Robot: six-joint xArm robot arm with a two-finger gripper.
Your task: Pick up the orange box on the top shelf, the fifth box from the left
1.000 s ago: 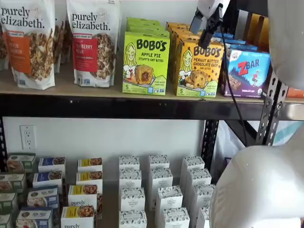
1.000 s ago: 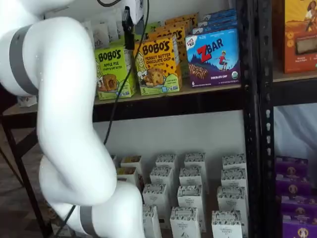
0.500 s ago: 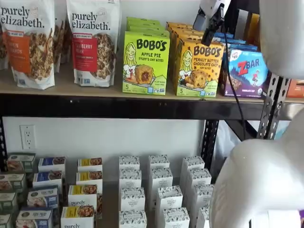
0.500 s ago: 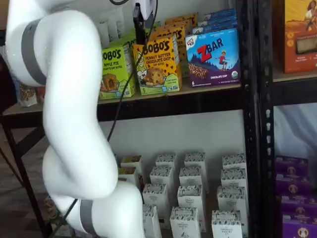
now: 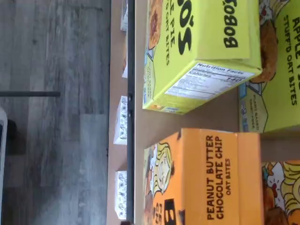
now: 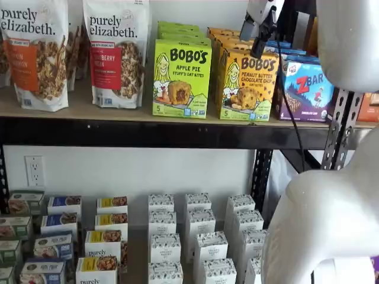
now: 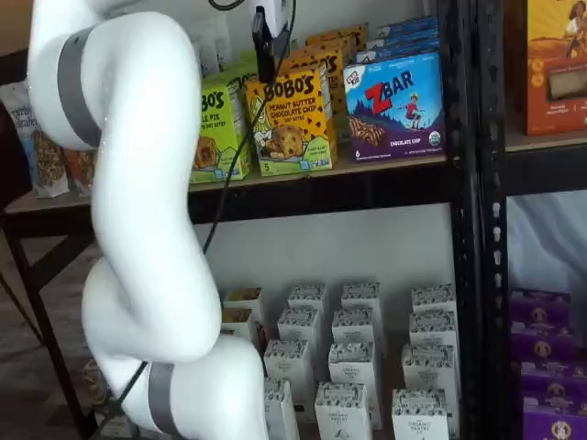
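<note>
The orange box (image 6: 249, 86) (image 7: 292, 124) stands upright at the front of the top shelf (image 6: 148, 133) (image 7: 321, 188), with more orange cartons in a row behind it. My gripper (image 6: 251, 42) (image 7: 266, 73) hangs from the top edge of both shelf views, in front of the box's upper edge. Its fingers stand apart, so it is open, with nothing between them. The wrist view looks down on the orange box's top face (image 5: 211, 183), which reads "Peanut Butter Chocolate Chip", with a strip of bare shelf board (image 5: 154, 122) beside it.
A lime-green Apple Pie carton (image 6: 180, 80) (image 5: 201, 51) stands just left of the orange box. On its right is a blue Zbar box (image 6: 308, 89) (image 7: 394, 105). Granola bags (image 6: 115, 53) fill the shelf's left. My white arm (image 7: 138, 229) (image 6: 325, 225) blocks part of both views. Small white cartons (image 6: 195, 236) sit below.
The arm has swung to the right. The gripper has shifted a little at the orange box's upper edge. Its fingers stay apart.
</note>
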